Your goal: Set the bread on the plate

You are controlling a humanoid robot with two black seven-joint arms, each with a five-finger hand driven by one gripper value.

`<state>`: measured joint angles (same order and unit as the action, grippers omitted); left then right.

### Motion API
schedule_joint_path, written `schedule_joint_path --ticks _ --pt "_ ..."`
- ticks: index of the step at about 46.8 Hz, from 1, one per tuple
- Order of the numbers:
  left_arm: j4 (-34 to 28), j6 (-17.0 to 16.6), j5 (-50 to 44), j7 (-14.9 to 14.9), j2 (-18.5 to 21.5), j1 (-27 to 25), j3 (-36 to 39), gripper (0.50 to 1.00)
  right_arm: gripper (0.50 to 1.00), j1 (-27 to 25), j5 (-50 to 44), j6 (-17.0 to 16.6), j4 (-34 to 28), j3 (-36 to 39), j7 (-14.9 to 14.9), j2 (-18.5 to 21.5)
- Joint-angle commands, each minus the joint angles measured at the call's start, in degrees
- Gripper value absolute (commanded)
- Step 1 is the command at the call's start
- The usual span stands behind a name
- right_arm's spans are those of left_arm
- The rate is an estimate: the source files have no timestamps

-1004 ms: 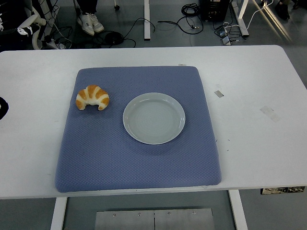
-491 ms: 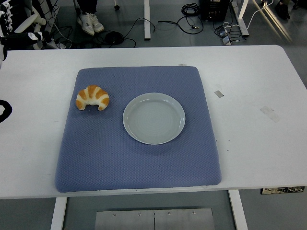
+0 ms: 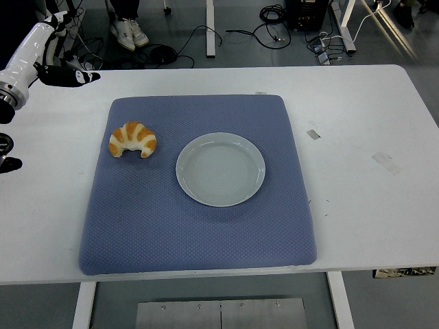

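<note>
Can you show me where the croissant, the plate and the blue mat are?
croissant (image 3: 132, 139): head view, on its striped middle.
plate (image 3: 220, 169): head view, on its bare centre.
blue mat (image 3: 178, 236): head view, on a bare near part.

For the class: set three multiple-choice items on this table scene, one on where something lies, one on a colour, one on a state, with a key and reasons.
1. Where does the croissant lie?
A. on the plate
B. on the mat, left of the plate
C. on the bare table

2. What colour is the mat?
A. blue
B. red
C. green

3. What state is the plate in?
A. empty
B. holding bread
C. overturned

Key: 1 B, it rests on the mat apart from the plate; 2 A, the fabric is blue; 3 A, nothing lies on it.
</note>
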<state>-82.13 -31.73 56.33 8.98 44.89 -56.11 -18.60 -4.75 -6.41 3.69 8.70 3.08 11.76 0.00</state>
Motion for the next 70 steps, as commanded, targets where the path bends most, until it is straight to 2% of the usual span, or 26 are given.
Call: schedule_joint_path --ticks 1,9,18,24,31,39,43,53,70 --pt "-0.1 -0.2 2.0 0.9 -0.2 -0.5 2.2 0.98 1.0 0.0 0.0 0.0 0.0 0.0 0.0 0.0" --pt "-0.2 -0.2 7.6 4.5 -0.2 -1.1 5.5 0.98 1.0 0.0 0.0 0.0 0.0 0.0 0.0 0.0" --pt "-1.3 0.1 7.8 6.1 -0.4 -0.8 6.0 0.98 1.0 0.0 0.0 0.0 0.0 0.0 0.0 0.0" --pt "-1.9 0.2 7.8 9.0 -1.6 -0.9 8.8 0.98 1.0 0.0 0.0 0.0 0.0 0.0 0.0 0.0" --pt "-1.8 0.4 7.7 9.3 -2.4 -1.0 9.9 0.98 1.0 0.0 0.0 0.0 0.0 0.0 0.0 0.0" --pt "-1.8 5.3 7.7 9.8 -1.9 -2.9 11.0 0.972 1.0 0.0 0.0 0.0 0.0 0.0 0.0 0.0" --pt "-1.7 6.6 7.9 10.4 -1.8 -3.2 11.2 0.969 1.0 0.0 0.0 0.0 0.0 0.0 0.0 0.0" --pt "-1.5 6.0 11.0 10.4 -1.9 -4.2 12.4 0.957 1.0 0.0 0.0 0.0 0.0 0.0 0.0 0.0" --pt "-1.5 0.3 14.1 10.2 -2.3 -5.6 19.6 0.951 1.0 0.0 0.0 0.0 0.0 0.0 0.0 0.0"
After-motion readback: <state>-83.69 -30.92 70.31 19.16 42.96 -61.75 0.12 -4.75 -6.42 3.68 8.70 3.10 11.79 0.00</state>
